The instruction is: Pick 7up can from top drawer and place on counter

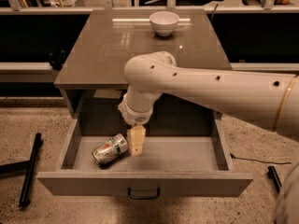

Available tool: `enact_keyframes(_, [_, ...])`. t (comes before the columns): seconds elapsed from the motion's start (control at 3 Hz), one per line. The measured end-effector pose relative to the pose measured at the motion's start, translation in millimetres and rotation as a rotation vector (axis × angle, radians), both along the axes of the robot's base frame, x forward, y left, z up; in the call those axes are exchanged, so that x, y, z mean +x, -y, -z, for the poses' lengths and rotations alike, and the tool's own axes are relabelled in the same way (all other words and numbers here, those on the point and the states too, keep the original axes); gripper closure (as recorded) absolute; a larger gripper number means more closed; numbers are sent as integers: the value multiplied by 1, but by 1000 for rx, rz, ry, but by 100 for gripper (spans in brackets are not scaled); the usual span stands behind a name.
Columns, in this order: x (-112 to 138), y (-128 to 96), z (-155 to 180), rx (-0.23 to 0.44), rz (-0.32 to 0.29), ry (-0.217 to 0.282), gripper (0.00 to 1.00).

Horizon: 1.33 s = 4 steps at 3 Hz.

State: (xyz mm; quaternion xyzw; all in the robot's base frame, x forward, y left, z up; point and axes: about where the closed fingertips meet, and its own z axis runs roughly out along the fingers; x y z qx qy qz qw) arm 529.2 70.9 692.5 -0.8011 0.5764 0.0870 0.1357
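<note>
The 7up can (110, 149) lies on its side in the left part of the open top drawer (145, 181); it is silvery with a green band and a red mark. My gripper (136, 142) hangs down into the drawer from the white arm, just right of the can and very close to it. The glossy grey-brown counter (107, 50) is above and behind the drawer.
A white bowl (164, 22) stands at the back of the counter. The drawer has a dark handle (143, 194) at the centre of its front. Black stand legs (29, 169) lie on the speckled floor at left, a cable (261, 161) at right.
</note>
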Motion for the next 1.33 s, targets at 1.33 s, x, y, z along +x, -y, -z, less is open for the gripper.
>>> enact_keyframes(1.33, [-4, -54, 71, 28, -42, -56, 25])
